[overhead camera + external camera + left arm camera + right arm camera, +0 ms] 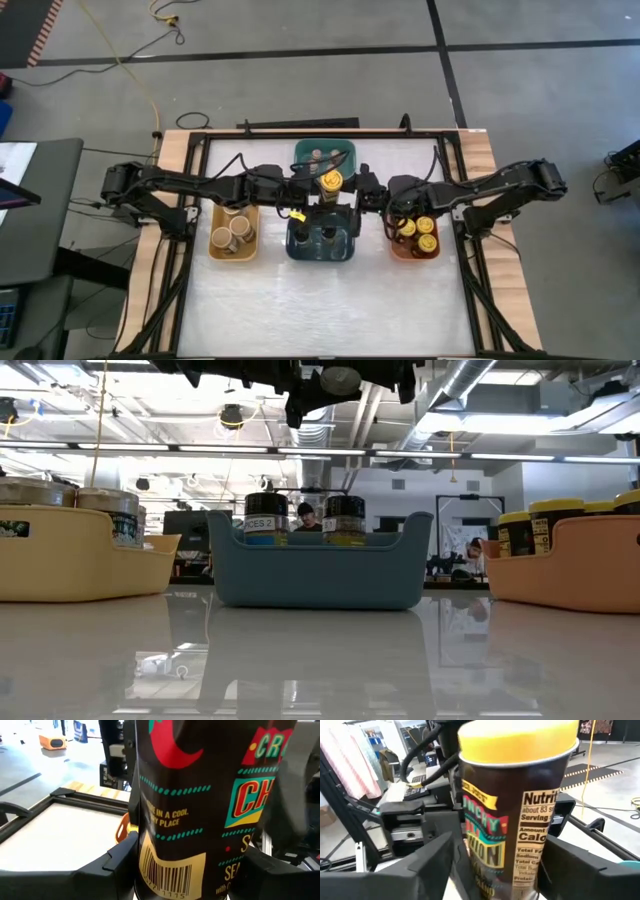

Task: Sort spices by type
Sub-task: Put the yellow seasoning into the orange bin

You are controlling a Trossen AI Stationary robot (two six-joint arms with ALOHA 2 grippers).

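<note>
Holding a yellow-lidded spice jar (331, 180) above the dark-blue bin (322, 243) – left end effector (312, 186) pinching it. Flanking the same jar with right end effector (352, 186) fingers spread, not gripping.

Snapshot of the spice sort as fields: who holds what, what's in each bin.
held jar: yellow-lidded jar, in the air over the blue bin
left gripper: shut on the jar
right gripper: at the same jar, grip unclear
yellow bin: tan-topped jars
blue bin: dark-lidded jars
orange bin: yellow-lidded jars
teal bin: small brown-topped jars
</note>
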